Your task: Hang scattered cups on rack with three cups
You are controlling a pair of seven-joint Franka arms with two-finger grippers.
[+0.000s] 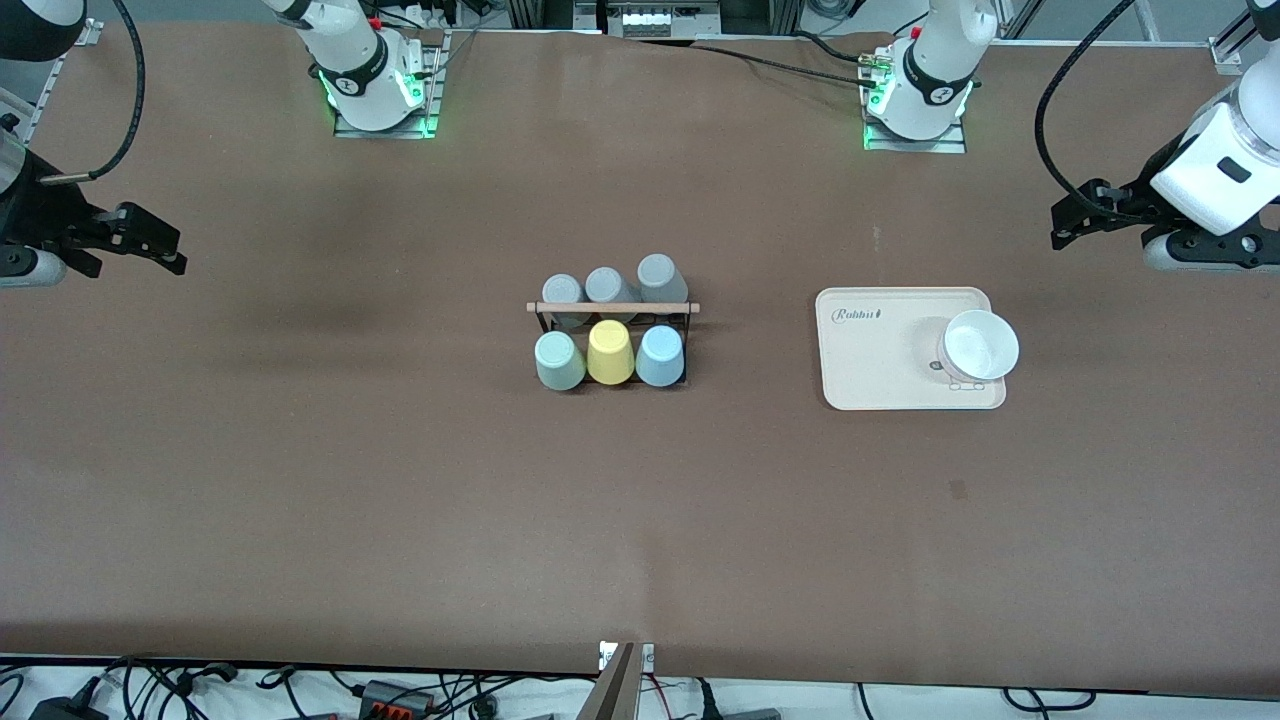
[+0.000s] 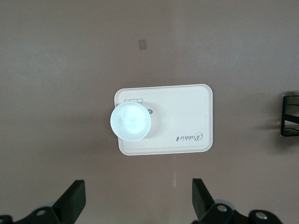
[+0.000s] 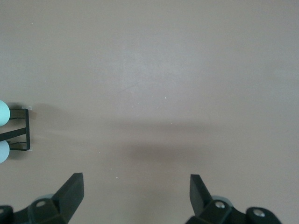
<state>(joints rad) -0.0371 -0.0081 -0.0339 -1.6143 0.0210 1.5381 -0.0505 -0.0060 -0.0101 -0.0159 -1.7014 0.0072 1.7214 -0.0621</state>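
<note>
Already the mint green cup (image 1: 559,361) and light blue cup (image 1: 660,356) hang on the rack (image 1: 612,308) mid-table.
Left pincer (image 1: 1068,223) and right pincer (image 1: 160,245) wait over opposite table ends, fingers apart.

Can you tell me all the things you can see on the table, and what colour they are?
rack: one, black wire with a wooden rod, middle of the table.
grey cups: three, on the rack's row farther from the front camera.
mint cup, yellow cup, blue cup: one each, on the nearer row.
tray: one, cream, toward the left arm's end.
white cup: one, on the tray.
left end effector: open, above the tray.
right end effector: open, over bare table.
</note>
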